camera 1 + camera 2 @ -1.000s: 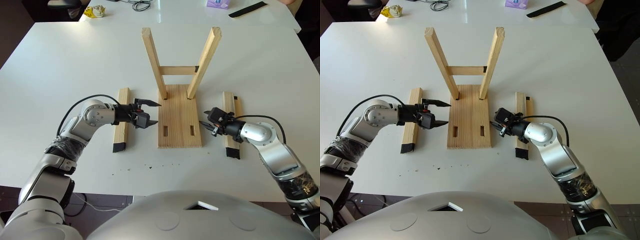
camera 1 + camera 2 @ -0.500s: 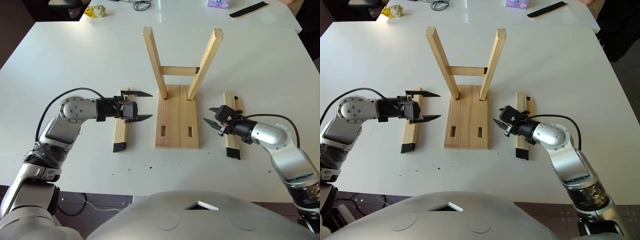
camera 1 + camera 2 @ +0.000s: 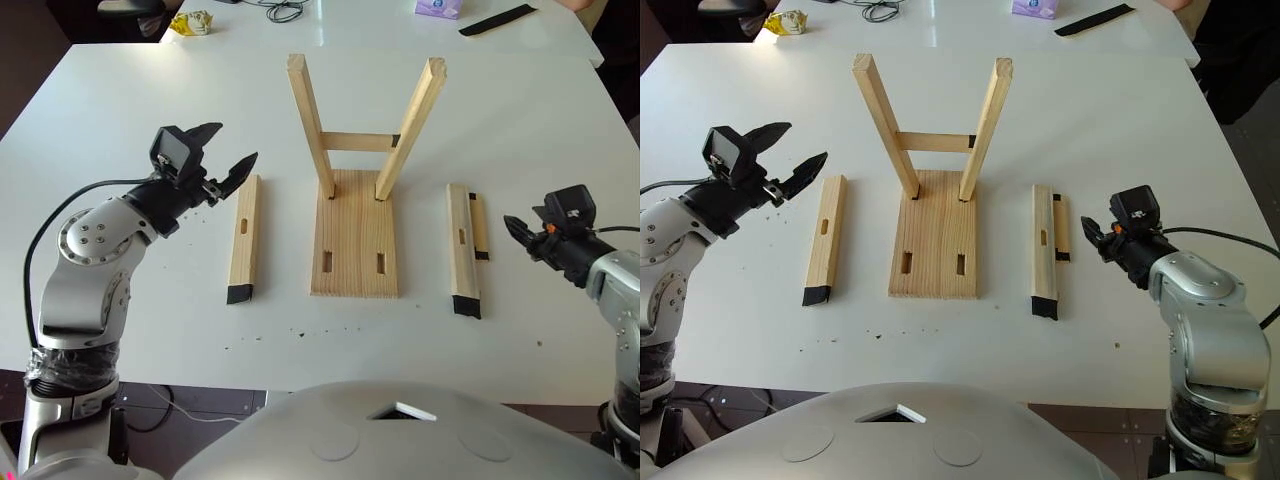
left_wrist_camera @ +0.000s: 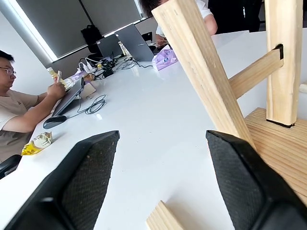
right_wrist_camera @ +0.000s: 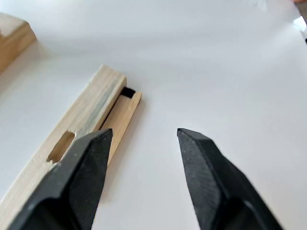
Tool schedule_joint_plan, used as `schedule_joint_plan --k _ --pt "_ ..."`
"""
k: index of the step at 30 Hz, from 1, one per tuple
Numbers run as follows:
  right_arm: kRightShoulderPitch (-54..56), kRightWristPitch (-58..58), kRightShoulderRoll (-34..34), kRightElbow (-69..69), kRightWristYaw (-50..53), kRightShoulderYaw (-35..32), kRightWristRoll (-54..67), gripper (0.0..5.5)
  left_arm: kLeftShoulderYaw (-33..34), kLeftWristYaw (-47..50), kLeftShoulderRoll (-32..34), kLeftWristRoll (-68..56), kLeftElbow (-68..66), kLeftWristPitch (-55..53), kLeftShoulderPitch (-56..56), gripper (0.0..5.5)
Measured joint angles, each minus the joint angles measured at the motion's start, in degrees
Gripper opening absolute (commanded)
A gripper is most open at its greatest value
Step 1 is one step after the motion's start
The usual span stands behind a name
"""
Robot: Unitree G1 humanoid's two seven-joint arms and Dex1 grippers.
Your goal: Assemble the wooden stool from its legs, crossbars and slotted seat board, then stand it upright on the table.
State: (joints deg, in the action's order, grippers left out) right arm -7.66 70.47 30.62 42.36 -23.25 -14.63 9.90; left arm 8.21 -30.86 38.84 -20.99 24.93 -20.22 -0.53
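Note:
The slotted seat board (image 3: 354, 245) lies flat mid-table. Two legs (image 3: 308, 120) joined by a crossbar (image 3: 356, 141) stand in its far slots, leaning apart. A loose slotted leg (image 3: 243, 236) lies to its left. Another loose leg (image 3: 461, 248) with a short crossbar (image 3: 480, 227) against it lies on the right. My left gripper (image 3: 232, 145) hangs open above the table, left of the loose leg, holding nothing. My right gripper (image 3: 524, 236) is open to the right of the short crossbar (image 5: 120, 120), also empty. The standing legs (image 4: 206, 72) show beyond the left fingers (image 4: 86, 182).
Past the table's far edge lie a yellow wrapper (image 3: 190, 22), cables (image 3: 283, 10), a purple box (image 3: 437, 7) and a black strip (image 3: 495, 18). Small dark specks (image 3: 320, 330) dot the table in front of the seat board. A person sits at the neighbouring desk.
Both grippers have drawn away from the seat board. The left one rose and swung out to the left; the right one moved out past the right loose leg.

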Motion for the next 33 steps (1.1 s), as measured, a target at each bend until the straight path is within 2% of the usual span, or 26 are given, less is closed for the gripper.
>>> schedule_joint_plan --k 5,12,25,33 --pt "1.0 0.3 -3.3 -1.5 2.8 3.6 0.2 2.96 -2.9 0.8 -1.5 2.7 1.3 -0.2 0.0 3.36" --pt "1.3 -1.8 -3.4 -3.9 3.9 5.1 0.3 2.96 -5.5 0.9 -3.0 6.2 1.9 1.0 1.4 3.36" --pt "-0.7 -12.5 -3.6 -9.8 7.2 8.5 -2.4 2.96 -6.5 -0.4 -3.5 7.7 1.0 1.3 -0.1 3.36" --pt "-2.9 -14.9 -5.0 -11.1 8.6 10.4 -3.5 2.96 -7.8 -2.1 -3.4 8.6 -0.2 2.3 -1.2 3.36"
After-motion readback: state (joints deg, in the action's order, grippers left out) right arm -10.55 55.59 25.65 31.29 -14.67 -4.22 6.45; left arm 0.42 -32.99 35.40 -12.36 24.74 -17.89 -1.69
